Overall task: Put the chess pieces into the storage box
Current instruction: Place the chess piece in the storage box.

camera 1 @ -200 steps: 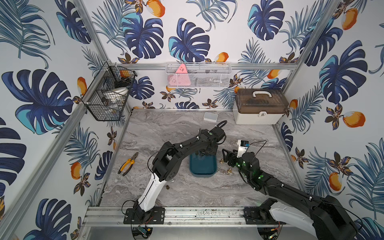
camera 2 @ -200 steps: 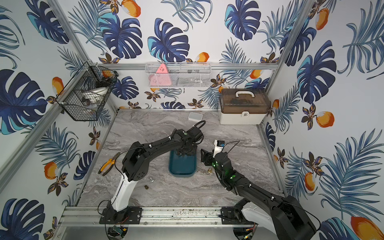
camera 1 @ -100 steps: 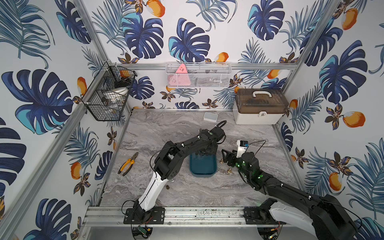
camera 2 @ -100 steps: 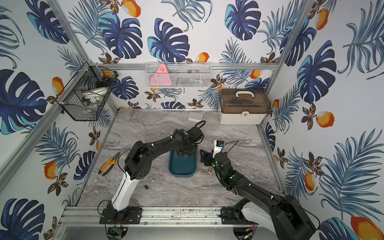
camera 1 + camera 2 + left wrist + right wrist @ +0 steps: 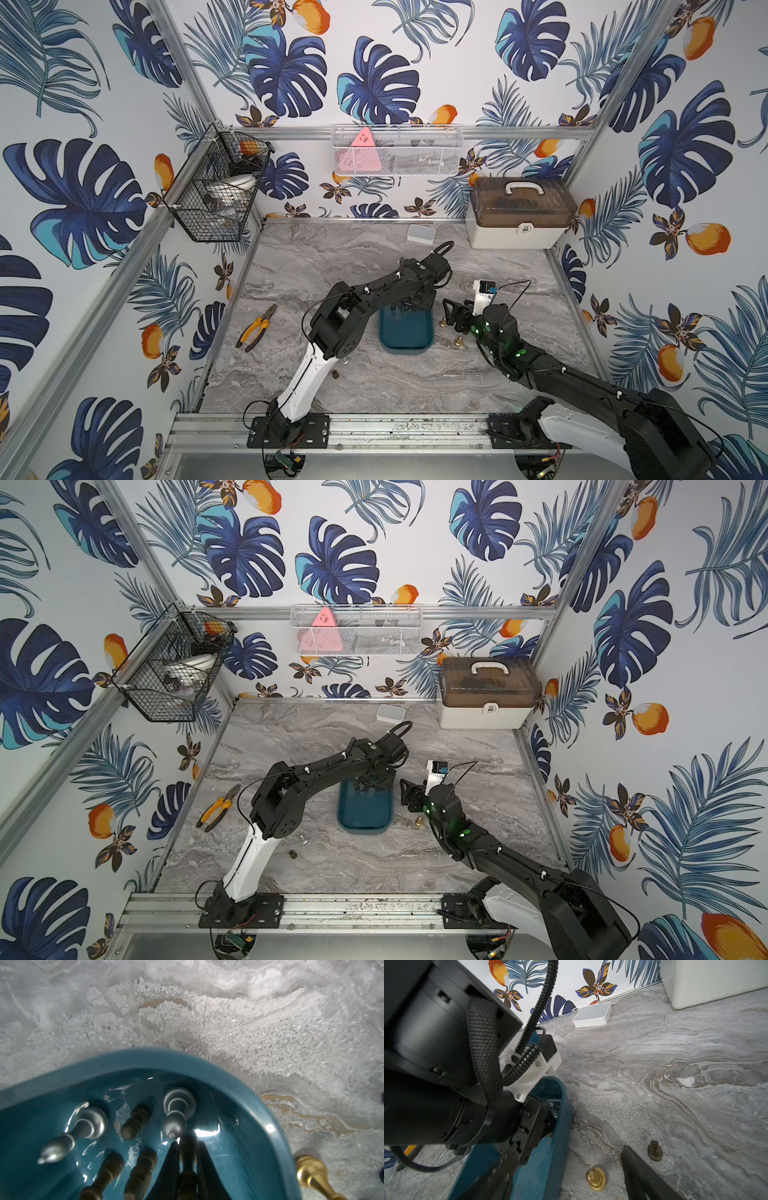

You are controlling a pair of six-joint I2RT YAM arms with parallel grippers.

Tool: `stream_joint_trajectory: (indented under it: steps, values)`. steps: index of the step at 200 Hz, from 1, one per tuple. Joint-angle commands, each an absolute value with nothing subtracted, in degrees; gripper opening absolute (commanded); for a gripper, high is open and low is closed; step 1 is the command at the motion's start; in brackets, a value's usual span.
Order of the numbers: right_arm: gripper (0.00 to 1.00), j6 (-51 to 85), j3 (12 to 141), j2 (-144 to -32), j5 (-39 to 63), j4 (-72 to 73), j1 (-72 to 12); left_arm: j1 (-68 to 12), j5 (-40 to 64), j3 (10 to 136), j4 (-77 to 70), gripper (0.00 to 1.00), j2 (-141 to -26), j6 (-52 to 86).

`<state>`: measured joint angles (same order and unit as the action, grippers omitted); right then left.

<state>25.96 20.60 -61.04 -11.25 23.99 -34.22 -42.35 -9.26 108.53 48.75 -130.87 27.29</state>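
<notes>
We see left end effector (image 5: 188,1144) clamped on dark chess piece (image 5: 187,1159), low inside storage box (image 5: 145,1059) at tabletop (image 5: 316,266) centre. Right end effector (image 5: 451,312) jaws apart, just beside box's long side, gold chess piece (image 5: 596,1177) near it on tabletop.

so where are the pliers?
In both top views the pliers lie at the table's left edge, left of the left arm and storage box.

a robot lab cell: aluminium frame (image 5: 395,428), leaf-print walls (image 5: 374,62).
</notes>
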Motion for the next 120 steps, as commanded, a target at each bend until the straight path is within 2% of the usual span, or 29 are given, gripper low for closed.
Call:
stream_joint_trajectory:
  steps: [1,44,120]
  values:
    - [0.81,26.01,21.01,-61.07,-11.21,25.13,-34.16,-42.19,-9.66,108.13,49.13,0.17,-130.52,27.11]
    - [0.81,25.84,21.27,-61.32,-10.90,24.95,-34.12,-42.19,-9.58,107.84,48.95,0.28,-130.34,27.15]
    - [0.81,25.81,21.53,-61.68,-11.03,24.57,-34.19,-42.28,-8.78,106.62,48.30,0.39,-126.05,27.38]
